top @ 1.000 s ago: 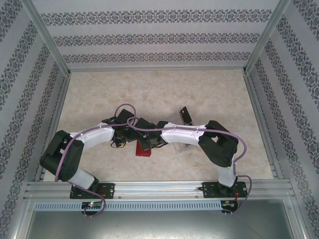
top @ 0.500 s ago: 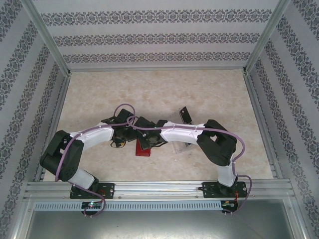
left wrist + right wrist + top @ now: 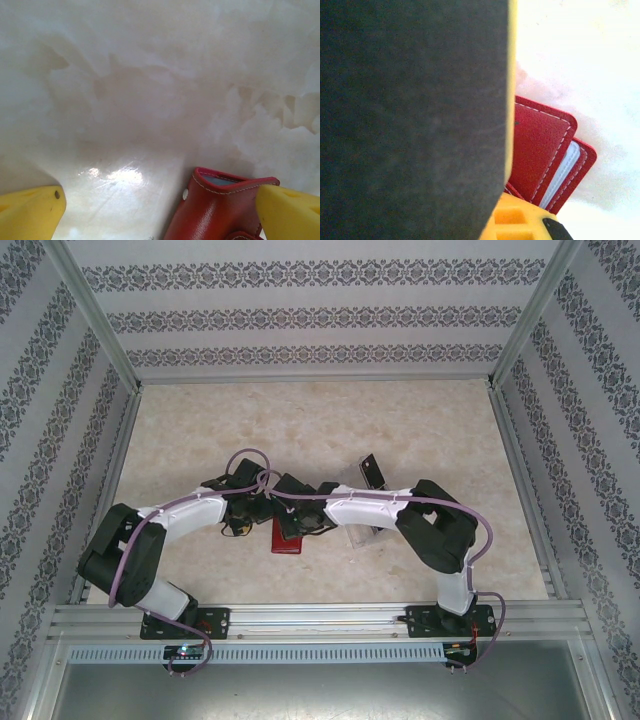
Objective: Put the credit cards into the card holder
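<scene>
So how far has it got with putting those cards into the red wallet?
Done: no card shows in the card holder yet. In hand: the right gripper is shut on one credit card close to it, while the open left gripper straddles the holder. Left: slotting that card, plus another card by the clear tray.

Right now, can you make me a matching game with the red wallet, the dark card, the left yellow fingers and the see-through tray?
Things
1. small red leather-like folding wallet
2. thin dark grey rectangular card
3. left arm's yellow fingers
4. clear plastic tray

Places and states
A. spread wide apart
B. gripped by the right arm's fingers
C. on the table, right of the wallet
D. lying between the left fingers

Pairs: 1-D, 2-B, 3-A, 4-C
</scene>
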### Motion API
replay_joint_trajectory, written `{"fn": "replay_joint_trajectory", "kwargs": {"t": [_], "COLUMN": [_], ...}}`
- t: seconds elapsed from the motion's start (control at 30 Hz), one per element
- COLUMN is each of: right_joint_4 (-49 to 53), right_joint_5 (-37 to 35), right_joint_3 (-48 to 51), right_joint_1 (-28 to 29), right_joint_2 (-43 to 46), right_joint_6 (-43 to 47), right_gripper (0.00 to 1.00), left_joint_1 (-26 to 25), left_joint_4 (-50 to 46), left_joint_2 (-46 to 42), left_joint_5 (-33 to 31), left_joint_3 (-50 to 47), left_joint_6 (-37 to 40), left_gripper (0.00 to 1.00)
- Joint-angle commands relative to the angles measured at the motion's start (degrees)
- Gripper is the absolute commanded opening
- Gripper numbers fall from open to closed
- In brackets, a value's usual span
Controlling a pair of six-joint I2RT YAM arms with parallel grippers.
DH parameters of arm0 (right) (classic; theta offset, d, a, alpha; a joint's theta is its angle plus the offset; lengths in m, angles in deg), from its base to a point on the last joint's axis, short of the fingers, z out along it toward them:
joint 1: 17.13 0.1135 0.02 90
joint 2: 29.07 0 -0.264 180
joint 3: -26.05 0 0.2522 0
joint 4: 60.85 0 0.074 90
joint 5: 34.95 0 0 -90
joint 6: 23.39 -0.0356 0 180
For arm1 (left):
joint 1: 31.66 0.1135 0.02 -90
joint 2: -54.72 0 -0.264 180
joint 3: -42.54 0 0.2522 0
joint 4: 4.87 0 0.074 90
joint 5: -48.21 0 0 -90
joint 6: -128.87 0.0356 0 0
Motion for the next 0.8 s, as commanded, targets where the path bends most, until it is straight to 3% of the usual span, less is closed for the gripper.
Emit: {"fn": "replay_joint_trajectory", "kwargs": {"t": [0.0,0.37,0.77], "right_joint_4": [7.5,9.3,14.3], "right_joint_5": [-2.8,-4.4,-5.6], "right_joint_3": [7.2,8.6,2.1], "right_joint_1": [0.0,0.0,-0.1], "right_joint_2": [-9.8,-4.5,1.5], "right_joint_6": [-1.0,-1.1,1.5], "right_gripper": [0.00,0.00,0.00], "left_joint_1": [1.4,4.3,4.1], "left_joint_4": [0.2,-4.9,-2.7], "left_joint_2": [-0.1,-3.5,-2.5], "left_joint_5": [1.1,-0.2,4.6], "left_joint_3": [-0.7,-1.1,-4.1], "left_joint_6": [3.3,7.2,10.6], "left_gripper": [1.00,1.00,1.00]}}
